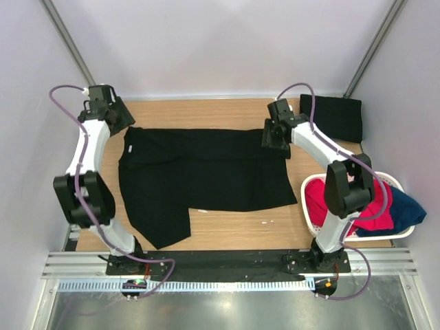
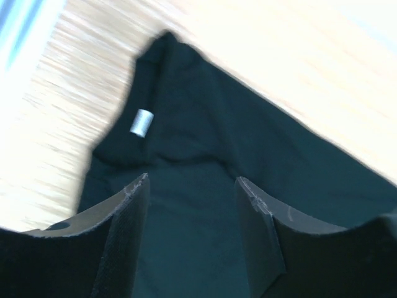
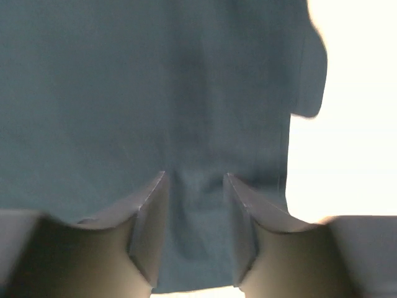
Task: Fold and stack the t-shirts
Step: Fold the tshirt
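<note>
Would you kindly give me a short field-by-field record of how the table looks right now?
surface: wooden table
being worked: spread shirt, black, lying mostly flat, one flap reaching toward the near left
already done: folded shirt, black, at the far right corner
container: white basket at the right, holding red cloth and blue cloth
left: left gripper open, over the collar end near the white tag
right: right gripper open, over the opposite edge

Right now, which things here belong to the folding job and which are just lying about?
Job:
spread black shirt
folded black shirt, far right corner

white basket
red cloth in the basket
blue cloth spilling over its rim

Lying about:
small white scraps on the table
</note>
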